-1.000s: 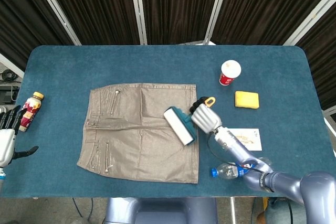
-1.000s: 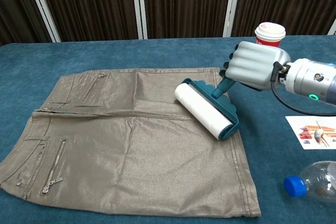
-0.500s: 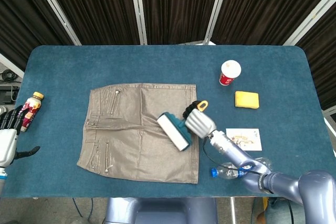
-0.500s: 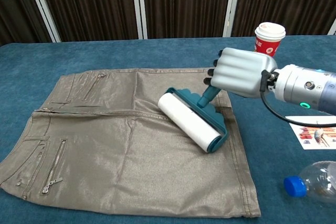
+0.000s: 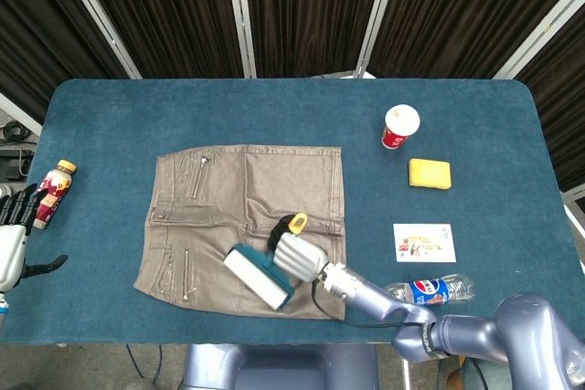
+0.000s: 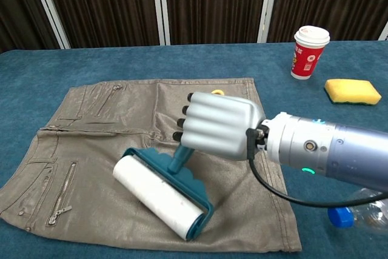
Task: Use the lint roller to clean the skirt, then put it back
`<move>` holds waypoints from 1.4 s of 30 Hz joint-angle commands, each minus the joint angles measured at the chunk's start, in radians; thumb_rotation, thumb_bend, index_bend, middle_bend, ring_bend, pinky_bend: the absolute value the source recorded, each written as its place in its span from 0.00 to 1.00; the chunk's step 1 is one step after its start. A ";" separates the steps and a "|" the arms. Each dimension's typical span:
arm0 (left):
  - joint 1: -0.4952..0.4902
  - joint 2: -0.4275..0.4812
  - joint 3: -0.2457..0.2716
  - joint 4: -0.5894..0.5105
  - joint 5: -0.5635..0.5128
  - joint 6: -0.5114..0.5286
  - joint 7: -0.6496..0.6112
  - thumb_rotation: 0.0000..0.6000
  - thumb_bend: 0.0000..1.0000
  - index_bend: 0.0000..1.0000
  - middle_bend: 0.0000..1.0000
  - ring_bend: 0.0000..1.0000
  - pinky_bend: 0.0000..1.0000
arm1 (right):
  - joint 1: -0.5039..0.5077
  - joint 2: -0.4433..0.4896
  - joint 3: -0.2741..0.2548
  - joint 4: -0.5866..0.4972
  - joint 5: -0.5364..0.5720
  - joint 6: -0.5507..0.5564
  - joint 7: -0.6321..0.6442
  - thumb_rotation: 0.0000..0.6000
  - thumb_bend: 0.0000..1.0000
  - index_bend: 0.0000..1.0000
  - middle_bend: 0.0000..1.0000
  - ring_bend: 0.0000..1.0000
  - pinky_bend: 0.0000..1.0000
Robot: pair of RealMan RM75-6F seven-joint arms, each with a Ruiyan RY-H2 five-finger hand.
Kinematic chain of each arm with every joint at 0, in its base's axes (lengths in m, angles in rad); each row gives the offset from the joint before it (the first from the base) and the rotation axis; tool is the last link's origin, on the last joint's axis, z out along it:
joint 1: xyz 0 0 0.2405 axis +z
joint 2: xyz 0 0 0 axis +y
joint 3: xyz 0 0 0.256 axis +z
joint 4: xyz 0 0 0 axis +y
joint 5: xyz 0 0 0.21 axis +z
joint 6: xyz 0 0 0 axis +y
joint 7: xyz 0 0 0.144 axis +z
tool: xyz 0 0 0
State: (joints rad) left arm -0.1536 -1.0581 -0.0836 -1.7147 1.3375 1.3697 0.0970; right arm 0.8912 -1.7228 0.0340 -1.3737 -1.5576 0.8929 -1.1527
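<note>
- Two hands in view: right hand (image 6: 218, 127) at the centre of the chest view, fingers curled tight round the teal handle of the lint roller (image 6: 163, 195); same hand (image 5: 298, 255) low and centre in the head view.
- Left hand (image 5: 11, 235) at the far left edge of the head view, off the worktop (image 5: 110, 116), holding nothing, dark fingers spread apart.
- Lint roller lying on the lower middle of the skirt (image 6: 109, 144), white roll down against the fabric, running on a diagonal from left of centre down to the bottom middle in the chest view; yellow tip of the handle just visible above the right hand.
- Skirt spread flat, tan with a slight sheen, waistband toward frame left, zips showing near that end; left of centre in the head view (image 5: 219, 198).
- Red and white paper cup (image 5: 399, 126) upright in the upper right of the head view, well apart from the skirt.
- Yellow sponge (image 5: 429, 173) just below and right of the cup.
- Printed card (image 5: 423, 242) flat on the worktop, right of the skirt's hem.
- Clear plastic bottle (image 5: 431, 289) with a blue cap lying on its side below the card, near the right forearm.
- Small bottle (image 5: 53, 192) with a yellow cap lying near the left edge of the worktop, close to the left hand.
</note>
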 commanded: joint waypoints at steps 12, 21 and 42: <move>0.003 0.004 0.004 -0.001 0.011 0.007 -0.010 1.00 0.00 0.00 0.00 0.00 0.00 | -0.035 0.040 0.001 0.026 0.041 0.020 -0.051 1.00 0.98 0.47 0.49 0.38 0.43; 0.001 -0.002 0.004 -0.003 0.008 0.004 0.004 1.00 0.00 0.00 0.00 0.00 0.00 | -0.090 0.127 0.002 0.143 0.093 0.055 0.016 1.00 0.98 0.47 0.49 0.38 0.43; -0.001 -0.005 0.007 -0.007 0.012 0.005 0.010 1.00 0.00 0.00 0.00 0.00 0.00 | -0.078 0.107 -0.027 0.065 -0.004 0.078 0.054 1.00 0.98 0.47 0.50 0.38 0.43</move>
State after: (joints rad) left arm -0.1553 -1.0630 -0.0763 -1.7221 1.3493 1.3740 0.1073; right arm 0.8050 -1.6035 0.0089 -1.2919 -1.5506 0.9757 -1.0829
